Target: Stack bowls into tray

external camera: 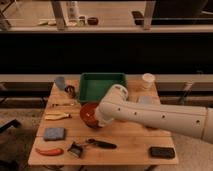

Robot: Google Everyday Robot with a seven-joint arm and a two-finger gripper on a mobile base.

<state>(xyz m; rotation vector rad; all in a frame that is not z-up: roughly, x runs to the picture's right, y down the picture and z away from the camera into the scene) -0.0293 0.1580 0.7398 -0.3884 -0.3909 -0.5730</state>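
Note:
The glossy orange-red bowl [88,113] is held above the wooden table, just in front of the dark green tray [102,86]. My white arm reaches in from the right and bends down over the bowl. My gripper [99,121] is at the bowl's right rim, mostly hidden behind my own wrist. The tray stands at the back middle of the table, with nothing showing inside it. The dark purple bowl is hidden, likely behind my arm.
A blue cup [60,82] and a small dark item [70,91] stand left of the tray. A white cup [147,80] is at the back right. Nearer me lie a yellow tool [57,116], a grey-blue pad [54,133], a red item [48,151], a black brush [95,144] and a black block [162,152].

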